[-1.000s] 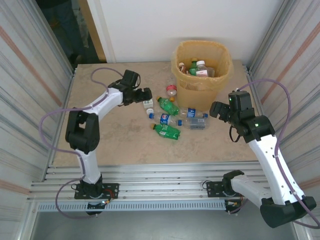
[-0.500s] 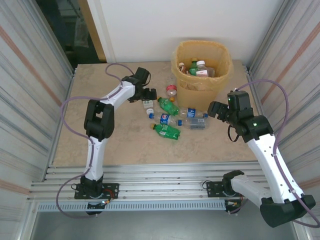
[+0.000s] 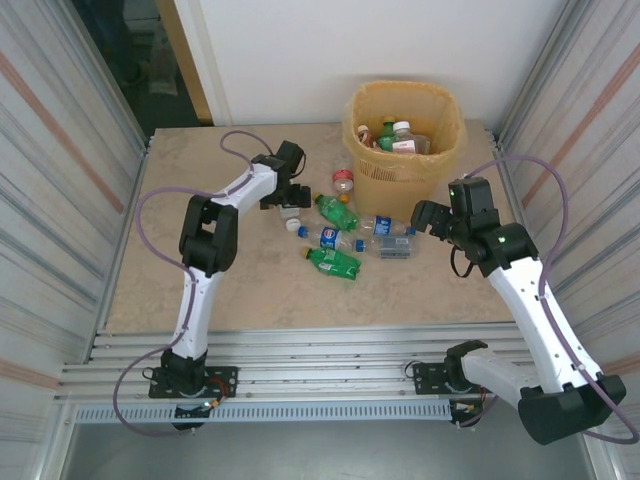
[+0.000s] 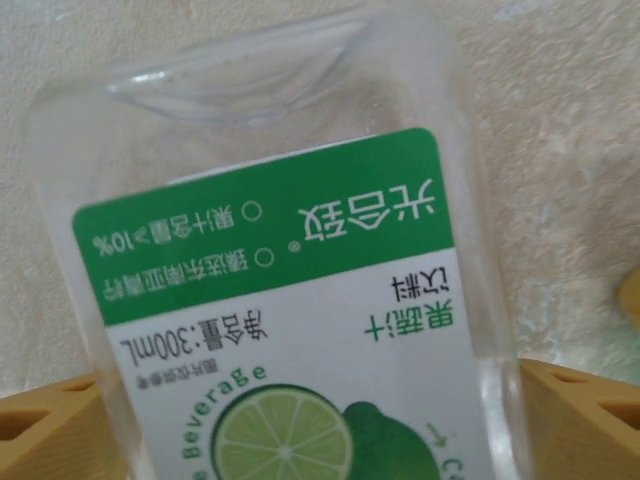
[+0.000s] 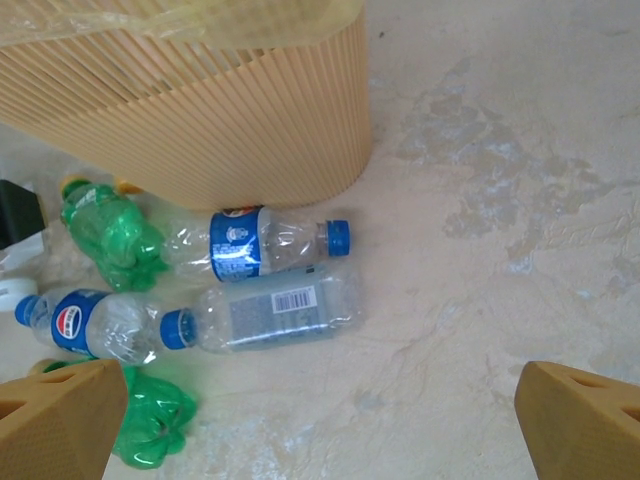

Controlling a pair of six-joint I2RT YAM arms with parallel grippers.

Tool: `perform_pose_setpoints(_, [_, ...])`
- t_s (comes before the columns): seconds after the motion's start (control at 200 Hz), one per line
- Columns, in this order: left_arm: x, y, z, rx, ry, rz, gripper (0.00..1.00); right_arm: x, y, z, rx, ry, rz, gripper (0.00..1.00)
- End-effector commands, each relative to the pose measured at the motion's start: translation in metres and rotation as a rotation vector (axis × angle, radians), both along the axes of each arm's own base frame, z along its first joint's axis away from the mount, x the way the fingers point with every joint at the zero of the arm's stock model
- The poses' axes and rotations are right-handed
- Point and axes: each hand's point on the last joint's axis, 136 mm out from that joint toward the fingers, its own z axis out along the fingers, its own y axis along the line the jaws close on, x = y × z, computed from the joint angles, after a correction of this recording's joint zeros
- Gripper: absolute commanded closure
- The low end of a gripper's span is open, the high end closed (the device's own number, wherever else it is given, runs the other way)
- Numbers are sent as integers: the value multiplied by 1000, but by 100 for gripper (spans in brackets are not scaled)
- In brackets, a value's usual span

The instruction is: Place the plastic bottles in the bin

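A clear plastic bottle with a green-and-white lime label (image 4: 270, 250) lies on the floor between the fingers (image 4: 585, 420) of my left gripper (image 4: 320, 430). The jaws stand wide, close against its sides. From above, that left gripper (image 3: 291, 203) is left of the bottle cluster. Several more plastic bottles lie in front of the bin (image 3: 405, 175): green ones (image 3: 337, 211) (image 3: 334, 261) and clear blue-labelled ones (image 3: 330, 237) (image 3: 388, 227). My right gripper (image 3: 428, 218) hangs open, right of the cluster, above bare floor (image 5: 320, 400) beside a clear barcode bottle (image 5: 275, 313).
The bin (image 5: 200, 120) holds several bottles, and a red-labelled one (image 3: 343, 181) lies by its left foot. Corrugated metal walls close both sides. Bare floor lies at the left, in front and to the right of the bottles.
The left arm has reached further right toward the cluster, and its jaws have narrowed around the lime-label bottle. The right gripper has shifted slightly left and stays open.
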Motion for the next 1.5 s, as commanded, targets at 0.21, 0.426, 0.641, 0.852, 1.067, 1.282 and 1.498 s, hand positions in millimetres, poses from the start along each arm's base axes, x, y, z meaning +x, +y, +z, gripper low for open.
perform_pose_setpoints(0.21, [-7, 16, 11, 57, -11, 1, 33, 6, 9, 1, 42, -10, 12, 2])
perform_pose_setpoints(0.426, [-10, 20, 53, -40, -101, 30, 41, 9, 26, 4, 91, -29, 53, 2])
perform_pose_setpoints(0.641, [-27, 14, 112, -193, -221, 43, 41, 18, 81, 8, 172, -76, 175, 2])
perform_pose_setpoints(0.852, [-48, 14, 160, -337, -342, 70, 41, 21, 164, 14, 275, -117, 354, 1])
perform_pose_setpoints(1.067, [-71, 7, 201, -514, -409, 67, 41, 20, 243, 20, 350, -143, 541, 4])
perform_pose_setpoints(1.282, [-91, 2, 227, -657, -444, 64, 42, 26, 290, 20, 401, -144, 662, 9])
perform_pose_setpoints(1.498, [-106, 3, 240, -719, -456, 62, 41, 33, 321, 24, 437, -144, 762, 21])
